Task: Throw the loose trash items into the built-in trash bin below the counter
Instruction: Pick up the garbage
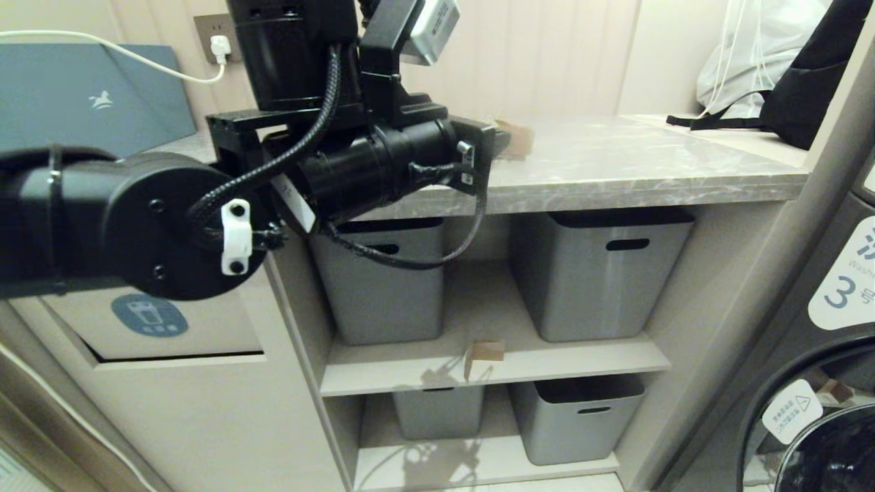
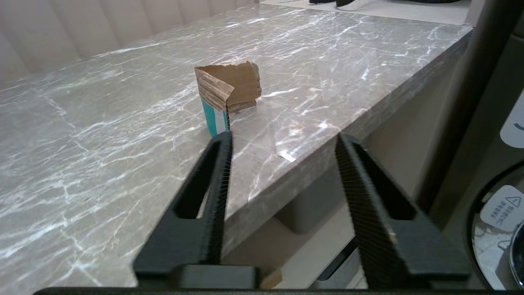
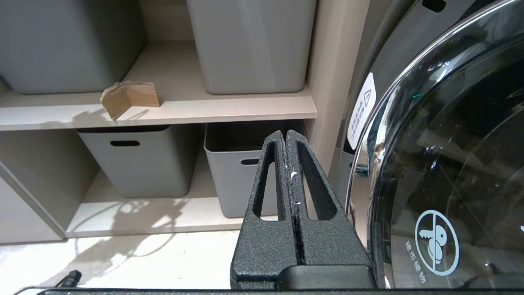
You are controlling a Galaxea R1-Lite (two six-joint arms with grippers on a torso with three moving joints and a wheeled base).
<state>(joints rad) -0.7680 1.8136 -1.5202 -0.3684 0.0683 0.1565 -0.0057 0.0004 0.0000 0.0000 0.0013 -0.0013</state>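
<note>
Cardboard is the matter in hand. Seen from the head, the left arm reaches across to the desk (image 1: 615, 171), its claw hidden behind the wrist; one cardboard scrap (image 1: 514, 139) stands just beyond it, back from the desk's front edge. A second scrap (image 1: 484, 354) sits at the front edge of the upper shelf (image 1: 581, 365), between two grey tubs (image 1: 601, 273). The trash bin flap (image 1: 205, 328) with its blue sticker lies below the desk, toward its left end.

From the left wrist, the left claw (image 2: 282, 143) is released, jaws apart, level with the front edge, the scrap (image 2: 229, 94) ahead and off toward one jaw. A good grasp likely needs the claw shifted so the scrap centres between the jaws, then advanced before closing.

From the right wrist, the right claw (image 3: 286, 137) hangs clenched and empty beside the washing machine (image 3: 450, 143).
</note>
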